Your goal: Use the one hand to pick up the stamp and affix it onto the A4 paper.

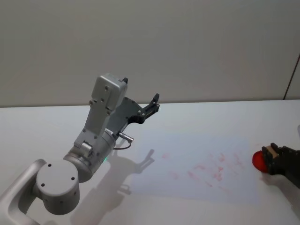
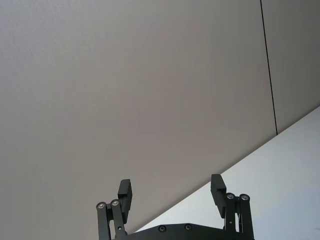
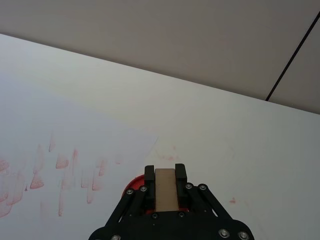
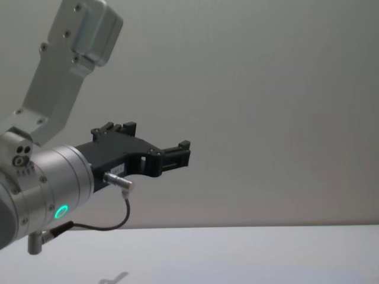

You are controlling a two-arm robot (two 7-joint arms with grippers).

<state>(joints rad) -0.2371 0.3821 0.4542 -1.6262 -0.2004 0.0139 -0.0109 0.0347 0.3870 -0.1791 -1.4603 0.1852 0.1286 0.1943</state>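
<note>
Pinching the stamp (image 3: 166, 192), right gripper (image 3: 165, 172) hangs over white table (image 1: 201, 117) beside paper (image 1: 187, 154); left gripper (image 2: 171, 183) gapes empty.

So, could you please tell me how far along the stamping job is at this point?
Done: the right end effector is shut on the stamp. In hand: it holds it at the red pad beside the paper, which carries many red marks. Left: carry the stamp over the paper and press down. The left end effector hangs raised, open and idle.
</note>
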